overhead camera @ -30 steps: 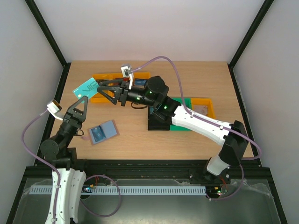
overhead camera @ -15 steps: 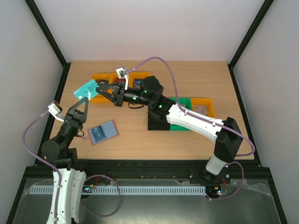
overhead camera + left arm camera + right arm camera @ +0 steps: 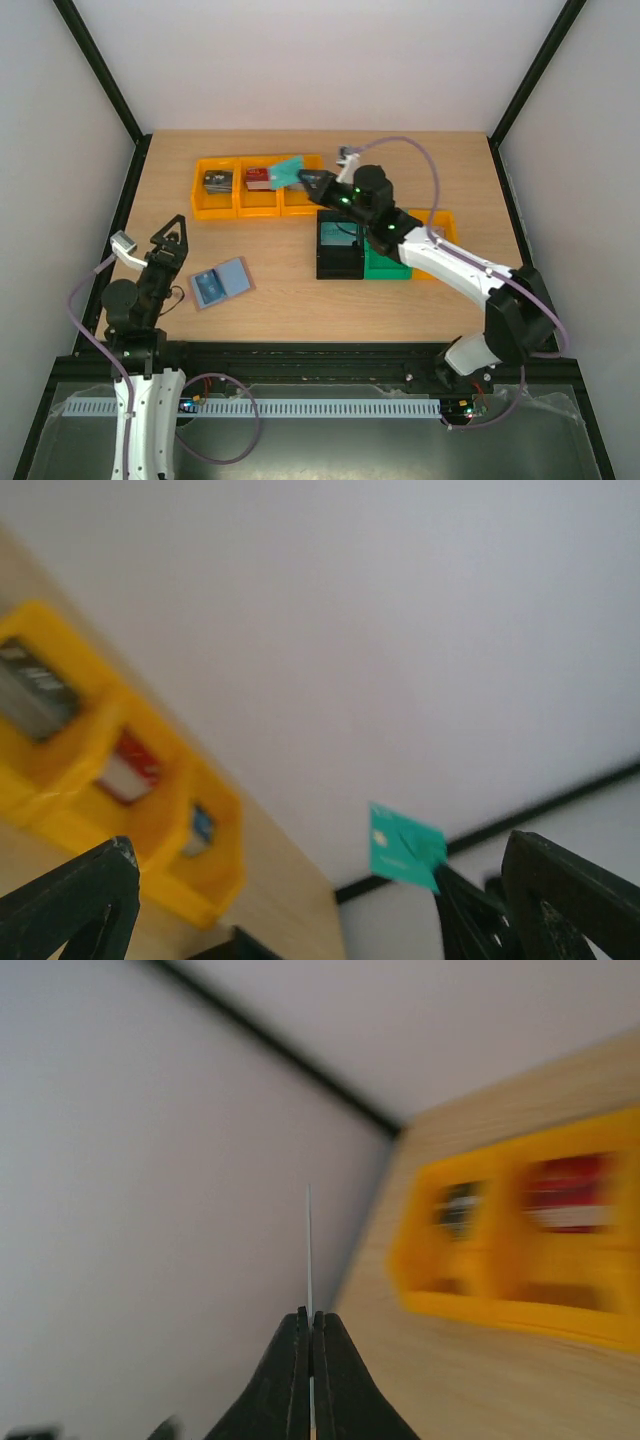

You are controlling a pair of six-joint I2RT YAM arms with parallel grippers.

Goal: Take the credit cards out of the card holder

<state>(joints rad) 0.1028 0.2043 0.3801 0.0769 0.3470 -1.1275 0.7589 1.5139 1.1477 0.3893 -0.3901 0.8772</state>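
The right pincer [image 3: 302, 176] has its two fingers pressed together on the teal card [image 3: 288, 170]; in the right wrist view the card [image 3: 309, 1250] shows only as a thin line sticking up from the tips; it hangs in the air over the yellow bins [image 3: 222, 205] at the far side of the desk [image 3: 290, 300]; so one card is out, I think.

The left pincer [image 3: 170, 238] has its fingers wide apart and holds nothing; in its own view the fingers [image 3: 80, 905] sit at the two edges with a big gap between them.

The card holder [image 3: 222, 281] lies unfolded and flat on the desk, pale blue side up; a darker blue patch on its left half may be another card, but I cannot tell for sure.

The holder is just beside the left pincer, a bit to its right and closer to the arm's base; its long side runs slanted, from near-left to far-right; the right pincer is well apart from it, and busy; so the left arm looks like the one to reach down for it next.
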